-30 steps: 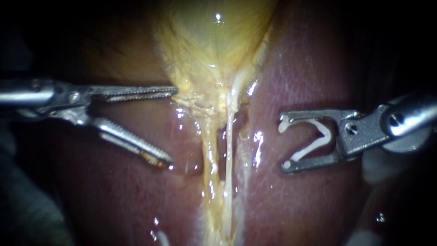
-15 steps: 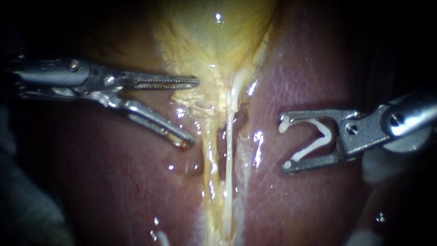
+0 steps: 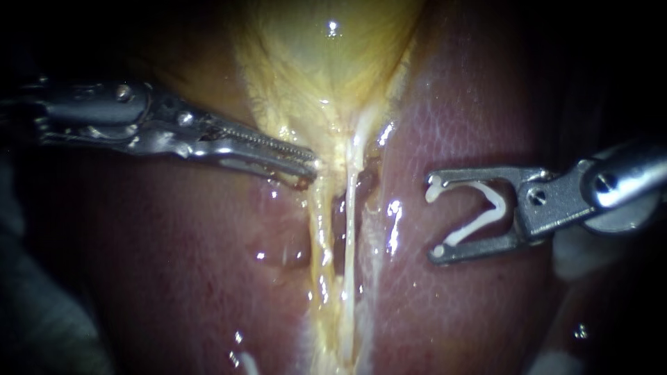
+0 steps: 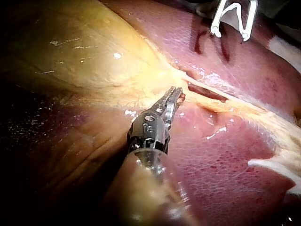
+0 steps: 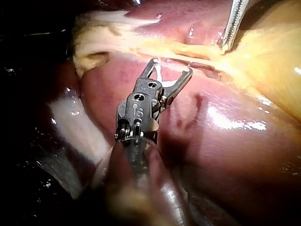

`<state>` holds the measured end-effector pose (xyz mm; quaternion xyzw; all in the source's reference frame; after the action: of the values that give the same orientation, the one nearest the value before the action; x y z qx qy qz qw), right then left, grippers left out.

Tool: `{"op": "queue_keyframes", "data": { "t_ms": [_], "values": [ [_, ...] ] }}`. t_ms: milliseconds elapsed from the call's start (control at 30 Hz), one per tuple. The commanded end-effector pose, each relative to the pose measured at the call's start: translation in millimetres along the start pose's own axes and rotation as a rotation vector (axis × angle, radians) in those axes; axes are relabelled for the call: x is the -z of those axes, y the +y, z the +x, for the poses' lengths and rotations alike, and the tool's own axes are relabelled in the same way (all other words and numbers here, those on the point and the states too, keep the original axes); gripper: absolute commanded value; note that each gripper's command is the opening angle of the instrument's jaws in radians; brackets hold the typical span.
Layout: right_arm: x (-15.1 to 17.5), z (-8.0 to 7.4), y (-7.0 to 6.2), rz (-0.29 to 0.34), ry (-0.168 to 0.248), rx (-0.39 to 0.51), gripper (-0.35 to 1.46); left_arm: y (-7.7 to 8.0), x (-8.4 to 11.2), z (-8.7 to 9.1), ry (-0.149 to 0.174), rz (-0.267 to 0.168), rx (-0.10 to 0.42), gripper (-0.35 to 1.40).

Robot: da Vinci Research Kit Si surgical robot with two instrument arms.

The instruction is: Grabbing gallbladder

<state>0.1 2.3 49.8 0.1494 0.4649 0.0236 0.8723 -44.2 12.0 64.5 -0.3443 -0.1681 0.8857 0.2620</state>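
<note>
The yellow gallbladder (image 3: pixel 326 62) narrows downward into two pale tubes (image 3: pixel 347 236) between lobes of liver (image 3: pixel 451 125). My left instrument (image 3: pixel 306 168) comes in from the left, and its toothed jaws lie together on the lower left edge of the gallbladder's narrow end. In the left wrist view the left instrument (image 4: pixel 175 96) pinches that same yellow edge of the gallbladder (image 4: pixel 84 52). My right instrument (image 3: pixel 434 221) hovers over the right liver lobe, apart from the tubes. Its wide jaws carry a white clip (image 3: pixel 486 212). The right wrist view shows the right instrument (image 5: pixel 171 67) short of the tubes.
Wet dark-red liver (image 3: pixel 180 264) lies on both sides of the tubes. A small dark gap (image 3: pixel 339 208) shows between the two tubes just below the gallbladder. Beyond the lit tissue the edges are dark.
My left instrument moved right to the gallbladder's narrow end and its jaws closed from wide open onto the tissue. The right instrument has not moved.
</note>
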Motion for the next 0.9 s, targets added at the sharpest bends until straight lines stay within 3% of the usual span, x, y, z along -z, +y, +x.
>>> {"op": "queue_keyframes", "data": {
  "t_ms": [33,167,333,633,900],
  "values": [
    [0.0,0.0,0.0,0.000,0.000,0.000,0.50,0.0,0.1,0.1,0.000,0.001,0.005,-0.21],
    [0.0,0.0,0.0,0.000,0.000,0.000,0.50,0.1,0.2,0.1,0.000,0.001,0.011,-0.35],
    [0.0,0.0,0.0,0.000,0.000,0.000,0.50,0.6,1.1,0.9,0.002,0.022,0.052,-0.35],
    [0.0,0.0,0.0,0.000,0.000,0.000,0.50,1.8,5.3,3.5,0.002,0.046,0.075,-0.35],
    [0.0,0.0,0.0,0.000,0.000,0.000,0.50,1.8,11.1,6.3,0.082,0.069,0.113,-0.35]
  ]
}}
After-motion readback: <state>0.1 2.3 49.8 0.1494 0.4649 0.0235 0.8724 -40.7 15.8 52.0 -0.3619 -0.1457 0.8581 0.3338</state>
